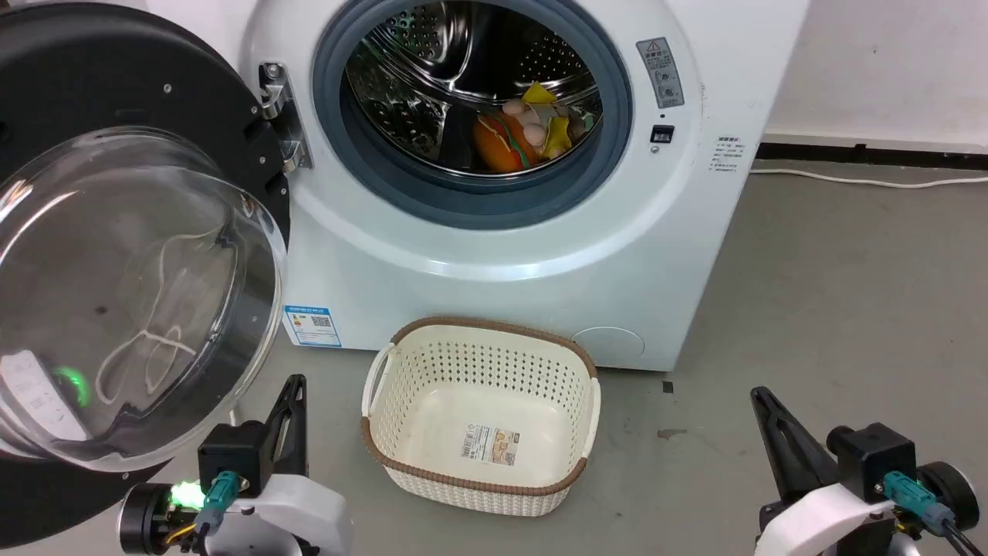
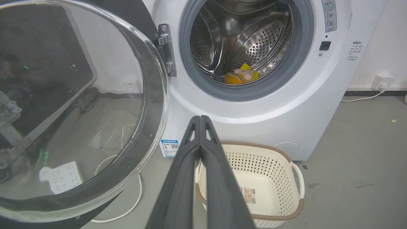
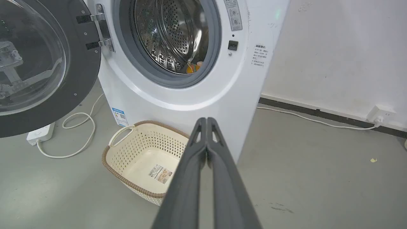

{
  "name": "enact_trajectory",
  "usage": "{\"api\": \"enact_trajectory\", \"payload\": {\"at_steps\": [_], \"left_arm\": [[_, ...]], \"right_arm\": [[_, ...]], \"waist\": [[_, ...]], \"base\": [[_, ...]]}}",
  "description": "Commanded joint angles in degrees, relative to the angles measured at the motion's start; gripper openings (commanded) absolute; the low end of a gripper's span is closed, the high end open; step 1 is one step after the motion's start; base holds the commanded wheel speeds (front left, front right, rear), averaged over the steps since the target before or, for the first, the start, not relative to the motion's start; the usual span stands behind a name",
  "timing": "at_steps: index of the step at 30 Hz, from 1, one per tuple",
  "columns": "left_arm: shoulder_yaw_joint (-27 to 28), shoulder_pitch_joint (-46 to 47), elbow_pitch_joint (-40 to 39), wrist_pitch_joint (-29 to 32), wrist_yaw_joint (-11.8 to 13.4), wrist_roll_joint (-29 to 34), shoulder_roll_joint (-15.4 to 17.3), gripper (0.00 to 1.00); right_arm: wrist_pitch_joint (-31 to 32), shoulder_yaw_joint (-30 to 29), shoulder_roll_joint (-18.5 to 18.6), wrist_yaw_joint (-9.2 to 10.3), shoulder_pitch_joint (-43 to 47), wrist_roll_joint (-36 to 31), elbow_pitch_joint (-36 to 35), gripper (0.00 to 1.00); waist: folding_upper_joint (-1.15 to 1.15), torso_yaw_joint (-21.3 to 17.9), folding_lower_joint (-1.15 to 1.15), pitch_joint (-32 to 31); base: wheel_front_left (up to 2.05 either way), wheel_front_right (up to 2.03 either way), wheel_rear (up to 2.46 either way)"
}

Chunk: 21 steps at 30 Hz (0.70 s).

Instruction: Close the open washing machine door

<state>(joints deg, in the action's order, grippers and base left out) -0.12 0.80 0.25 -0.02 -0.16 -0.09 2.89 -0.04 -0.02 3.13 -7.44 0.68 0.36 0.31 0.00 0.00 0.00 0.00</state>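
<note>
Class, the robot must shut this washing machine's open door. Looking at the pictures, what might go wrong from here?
1. The left gripper, shut, sits beside the washing machine door; its narrow fingers might slip on the bulging glass when pushing.
2. The cream basket stands on the floor just before the machine; an arm following the door's swing may knock it.
3. A weak push might leave the door short of the black latch slot, unlatched.

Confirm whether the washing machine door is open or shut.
Open: the round black-rimmed glass door is swung out left, leaving the steel drum exposed.
</note>
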Motion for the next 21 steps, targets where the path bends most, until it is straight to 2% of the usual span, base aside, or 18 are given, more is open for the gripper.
{"api": "enact_trajectory", "payload": {"at_steps": [1, 21], "left_arm": [[0.12, -0.80, -0.25, 0.02, 0.16, 0.09, -0.02, 0.00], [0.12, -0.80, -0.25, 0.02, 0.16, 0.09, -0.02, 0.00]], "right_arm": [[0.04, 0.02, -0.25, -0.05, -0.68, -0.36, -0.31, 0.00], [0.04, 0.02, -0.25, -0.05, -0.68, -0.36, -0.31, 0.00]], "waist": [[0.00, 0.00, 0.00, 0.00], [0.00, 0.00, 0.00, 0.00]], "base": [[0.00, 0.00, 0.00], [0.00, 0.00, 0.00]]}}
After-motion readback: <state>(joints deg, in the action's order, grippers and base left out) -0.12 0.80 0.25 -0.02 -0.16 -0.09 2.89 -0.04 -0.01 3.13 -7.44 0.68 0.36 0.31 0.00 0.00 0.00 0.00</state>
